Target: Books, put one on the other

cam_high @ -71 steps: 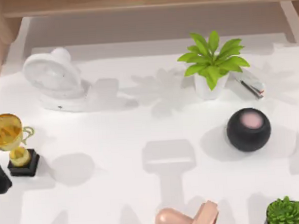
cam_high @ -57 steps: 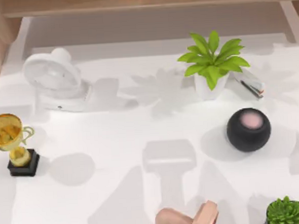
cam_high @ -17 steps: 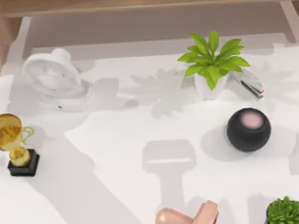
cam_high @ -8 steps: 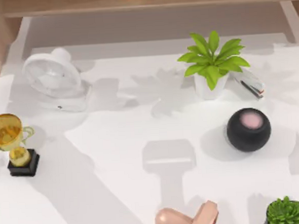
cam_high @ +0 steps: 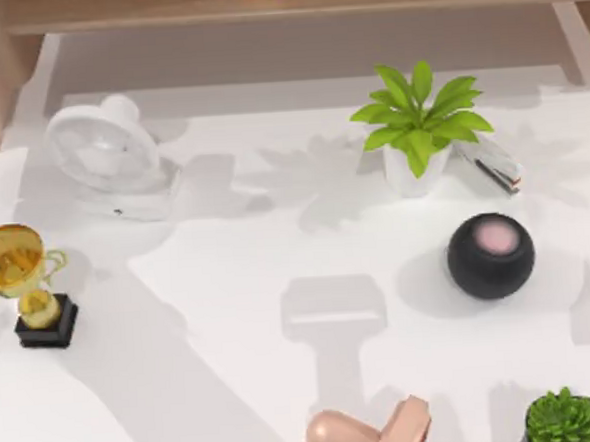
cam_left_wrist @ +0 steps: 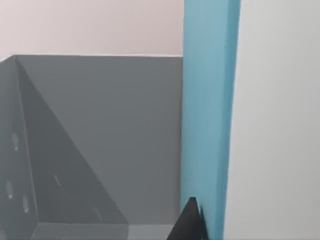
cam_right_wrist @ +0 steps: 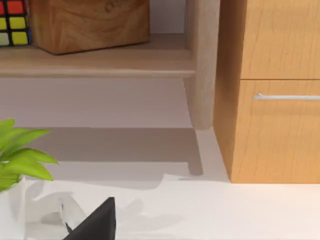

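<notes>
pointing my left gripper (cam_left_wrist: 192, 222) at a gray bin (cam_left_wrist: 100, 150), i see a blue book (cam_left_wrist: 207, 115) upright just beside its dark fingertip; whether it grips, i cannot tell. my right gripper (cam_right_wrist: 97, 222) hangs near a potted plant (cam_right_wrist: 20, 160), below a wooden shelf (cam_right_wrist: 100, 62).

Bright, even, shadow-soft render. White table (cam_high: 276, 242) near overexposed, faint grey shadows on it. Fan (cam_high: 105, 152) washed out against tabletop. Soft shadow left of black sphere (cam_high: 490, 255); leaf shadows left of potted plant (cam_high: 419, 123). Broad diagonal grey shadow band across table's left part. Slight overall softness. Left wrist view: flat shading, grey box interior (cam_left_wrist: 100, 150) dimmer.
</notes>
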